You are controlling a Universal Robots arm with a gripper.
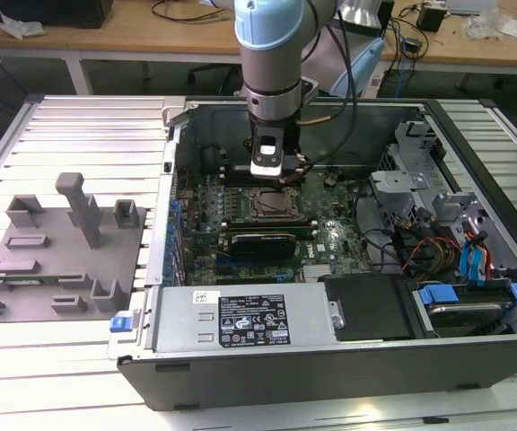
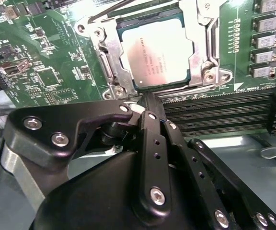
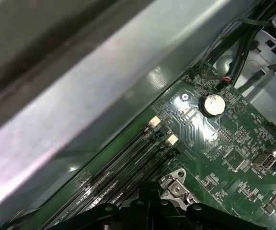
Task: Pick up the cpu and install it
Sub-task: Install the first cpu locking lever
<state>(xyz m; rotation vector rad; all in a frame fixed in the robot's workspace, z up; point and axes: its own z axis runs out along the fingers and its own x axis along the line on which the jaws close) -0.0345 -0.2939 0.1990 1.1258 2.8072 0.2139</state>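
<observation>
The cpu, a flat square chip with a silvery-white top, lies inside the metal-framed socket on the green motherboard. My gripper hovers just beside the socket's edge, over the memory slots. Its black fingers are drawn together with nothing between them, apart from the chip. In the exterior view the gripper hangs inside the open computer case, just behind the socket.
A grey moulded tray with blocks and posts lies outside the case at the exterior view's left. The power supply sits along the case front. Drive bays and cables crowd the right. The case wall stands close behind the memory slots.
</observation>
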